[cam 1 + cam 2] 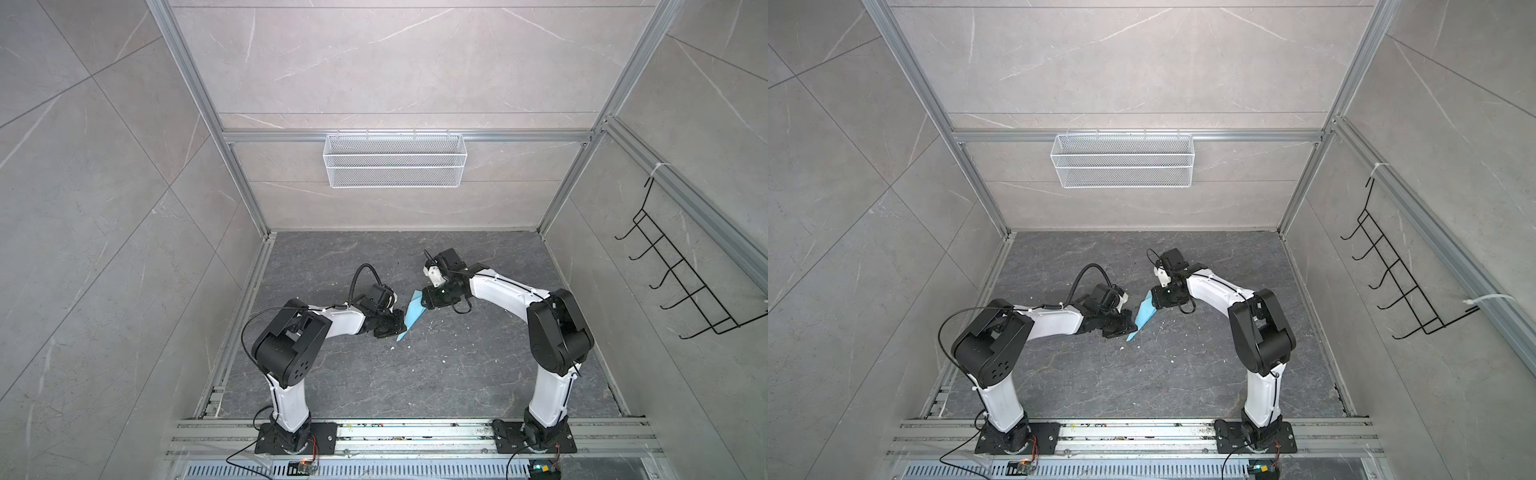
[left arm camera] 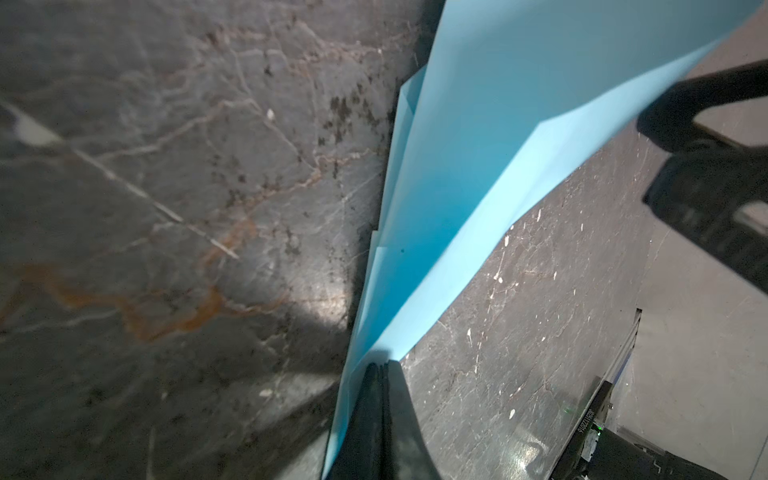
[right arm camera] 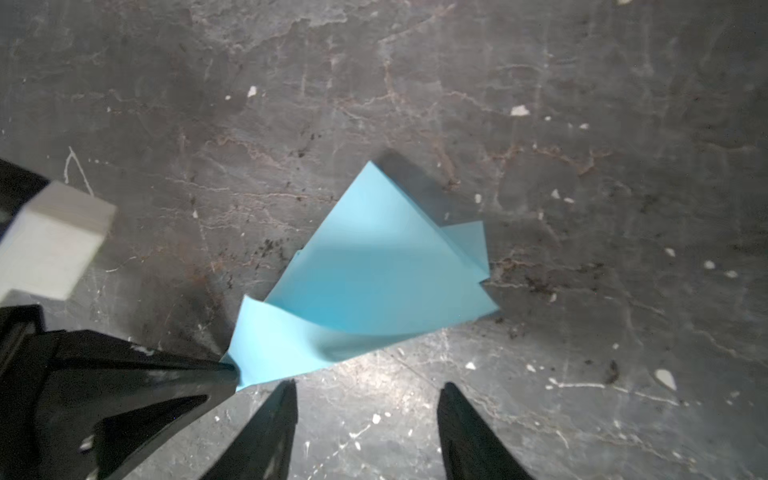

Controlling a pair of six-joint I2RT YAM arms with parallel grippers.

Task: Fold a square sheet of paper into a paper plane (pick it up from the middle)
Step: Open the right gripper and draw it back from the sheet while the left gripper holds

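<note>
Both arm bases sit at the worktop's near edge. Beyond them, about the middle of the worktop [image 1: 457, 374], the left fingers [image 2: 370, 415] are pressed tight together on one end of the sheet of paper [image 1: 411, 316]. It is light blue and folded into a layered, pointed shape. In both top views it stands on edge and slants, its sharp tip toward the near edge and its broad end toward the far edge [image 1: 1142, 318]. Whether the tip touches the worktop cannot be told. In the right wrist view the loose upper layers curl open [image 3: 374, 282].

The right fingers [image 3: 270, 432] stand well apart, just beside the paper's broad end, with nothing between them. White crumbs [image 1: 444, 360] dot the dark surface around. On the far wall hangs a white mesh basket [image 1: 395, 160]. A black hook rack [image 1: 681, 282] hangs on the right-hand wall.
</note>
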